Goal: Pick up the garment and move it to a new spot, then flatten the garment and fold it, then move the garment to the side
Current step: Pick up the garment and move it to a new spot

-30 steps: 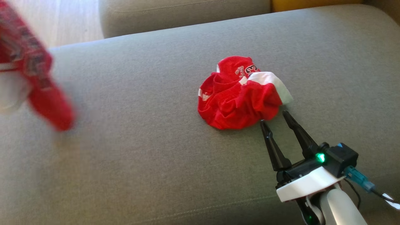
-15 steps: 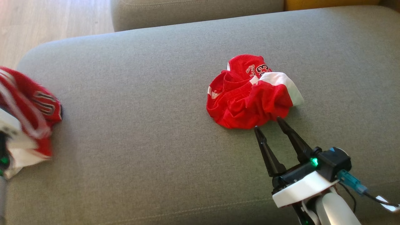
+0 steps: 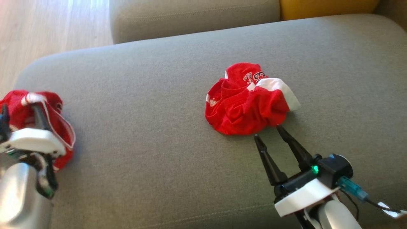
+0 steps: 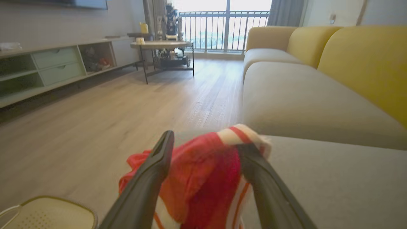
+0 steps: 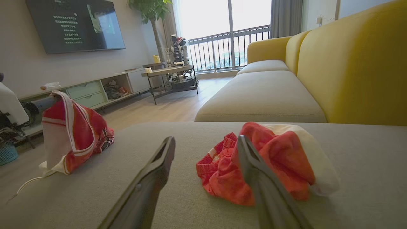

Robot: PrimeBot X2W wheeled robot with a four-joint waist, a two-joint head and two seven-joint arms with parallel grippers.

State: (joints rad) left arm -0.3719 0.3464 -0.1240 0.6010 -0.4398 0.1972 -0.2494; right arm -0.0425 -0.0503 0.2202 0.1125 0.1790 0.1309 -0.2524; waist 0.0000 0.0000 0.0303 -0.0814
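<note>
**Item 1, left tool point(image 3: 19, 109).** A second ago it carried the striped red jersey point(image 3: 52, 103) aloft, clamped shut. Now its fingers stand apart at the left end of the sofa seat cushion point(image 3: 143, 95), and the jersey is down on the fabric between and around them. Read this as the release: your move to a new spot looks done, with flattening and folding not begun.

**Item 2, right tool point(image 3: 267, 132).** Fingers spread and empty, tips just beside the near edge of the crumpled red-and-white garment point(image 3: 248, 105) at mid-cushion. Its pose is unchanged.

**Item 3, views.** Your right wrist view shows the jersey standing tall, one striped edge hung up by the left tool, so it may not be free. The head view shows that too. Your left wrist view adds a pale perforated basket point(image 4: 47, 213) low beside the cushion's end.
</note>
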